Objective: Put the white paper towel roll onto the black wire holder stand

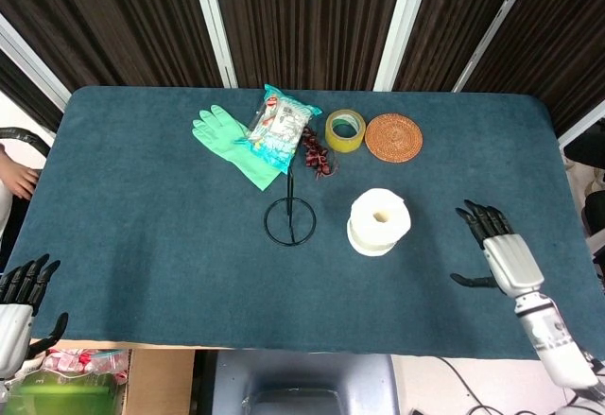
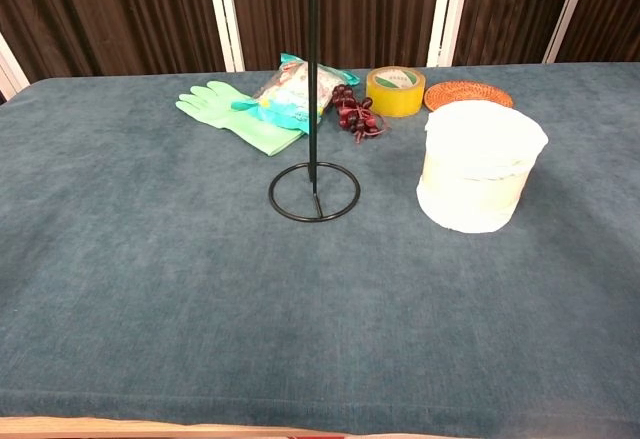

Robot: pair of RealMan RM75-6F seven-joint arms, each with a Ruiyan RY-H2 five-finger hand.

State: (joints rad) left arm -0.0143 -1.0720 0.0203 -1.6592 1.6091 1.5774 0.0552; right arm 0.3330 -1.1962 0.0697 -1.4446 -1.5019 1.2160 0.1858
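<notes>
The white paper towel roll (image 1: 379,221) (image 2: 479,165) stands upright on the blue table, just right of the black wire holder stand (image 1: 289,219) (image 2: 313,177), whose post is bare. In the head view my right hand (image 1: 496,251) hovers over the table to the right of the roll, fingers spread, holding nothing. At the lower left corner of that view, off the table's edge, my left hand (image 1: 19,305) is also spread and empty. The chest view shows neither hand.
Along the far side lie a green rubber glove (image 1: 228,140), a snack packet (image 1: 278,126), dark red grapes (image 1: 315,153), a yellow tape roll (image 1: 345,129) and a woven coaster (image 1: 393,137). A person's hand (image 1: 17,178) shows at the left edge.
</notes>
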